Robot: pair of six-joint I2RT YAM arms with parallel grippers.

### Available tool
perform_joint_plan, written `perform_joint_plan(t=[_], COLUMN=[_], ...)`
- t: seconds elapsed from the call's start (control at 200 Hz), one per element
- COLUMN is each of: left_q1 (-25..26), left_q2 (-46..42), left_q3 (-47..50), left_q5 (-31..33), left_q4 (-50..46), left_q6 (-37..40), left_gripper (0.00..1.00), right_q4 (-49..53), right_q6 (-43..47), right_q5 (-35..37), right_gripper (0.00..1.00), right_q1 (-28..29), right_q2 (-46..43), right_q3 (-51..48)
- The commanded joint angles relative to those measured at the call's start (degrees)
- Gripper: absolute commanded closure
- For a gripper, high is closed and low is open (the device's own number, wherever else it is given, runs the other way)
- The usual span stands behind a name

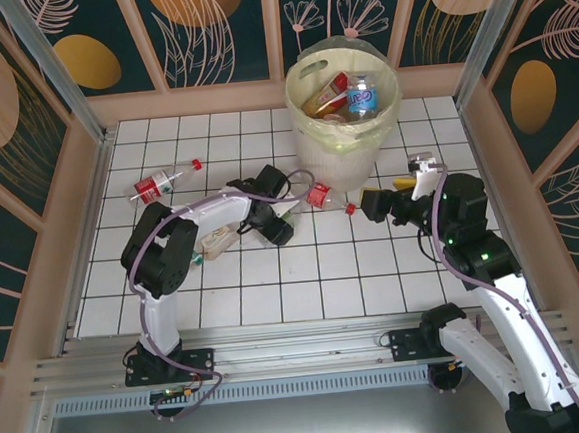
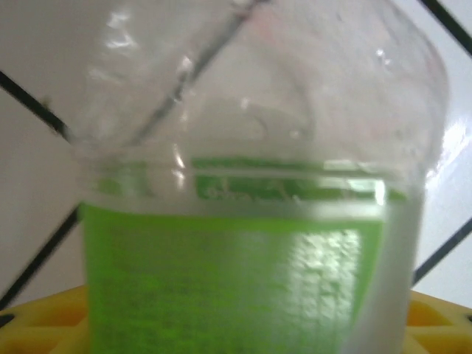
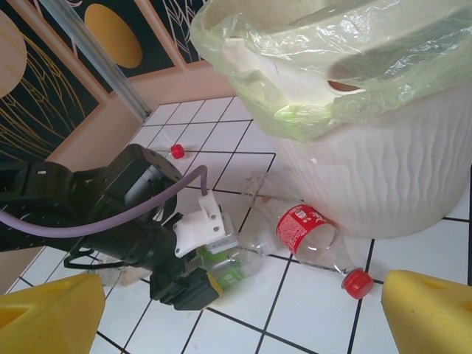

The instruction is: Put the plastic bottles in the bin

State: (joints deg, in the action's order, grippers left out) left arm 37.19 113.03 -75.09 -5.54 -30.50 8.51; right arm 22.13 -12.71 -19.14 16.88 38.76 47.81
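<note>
The bin is a big round white ribbed bucket w/ a pale yellow-green bag liner, upright at far centre of the tiled floor, w/ an orange-red bottle & a clear blue-label bottle lying inside. Just beside its foot a clear red-label bottle lies on its side, red cap toward near right, and a clear green-label bottle lies near it on the left. Well apart at far left, a long clear bottle w/ red label & cap lies flat, cap toward the bin.
</note>
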Motion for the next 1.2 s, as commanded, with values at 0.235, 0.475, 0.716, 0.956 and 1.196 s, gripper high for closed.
perform_joint_plan(t=[0.235, 0.475, 0.716, 0.956, 1.196], left_q1=[2.8, 6.6, 9.3, 10.7, 11.8], left_q2=[-14.5, -25.6, -30.6, -33.2, -32.3], left_q3=[8.0, 16.0, 19.0, 22.8, 21.6], left_q5=[-7.9, -13.4, -14.3, -17.2, -18.4], left_q4=[10.1, 24.7, 32.2, 39.8, 41.9], left_q6=[-12.2, -21.1, -25.9, -29.8, -30.6], left_gripper=[0.48, 0.46, 0.46, 0.45, 0.45], right_q4=[-3.9, -9.2, -20.3, -23.8, -27.0], right_q6=[-6.4, -11.6, -16.0, -17.2, -17.5], right_q5=[-6.5, -10.1, -19.8, -20.9, -18.0], right_gripper=[0.03, 0.03, 0.02, 0.02, 0.02], right_q1=[0.3, 0.3, 0.6, 3.2, 8.3], right_q2=[-0.1, 0.6, 4.5, 9.6, 14.0], right_q3=[-3.8, -7.3, -10.7, -9.9, -9.0])
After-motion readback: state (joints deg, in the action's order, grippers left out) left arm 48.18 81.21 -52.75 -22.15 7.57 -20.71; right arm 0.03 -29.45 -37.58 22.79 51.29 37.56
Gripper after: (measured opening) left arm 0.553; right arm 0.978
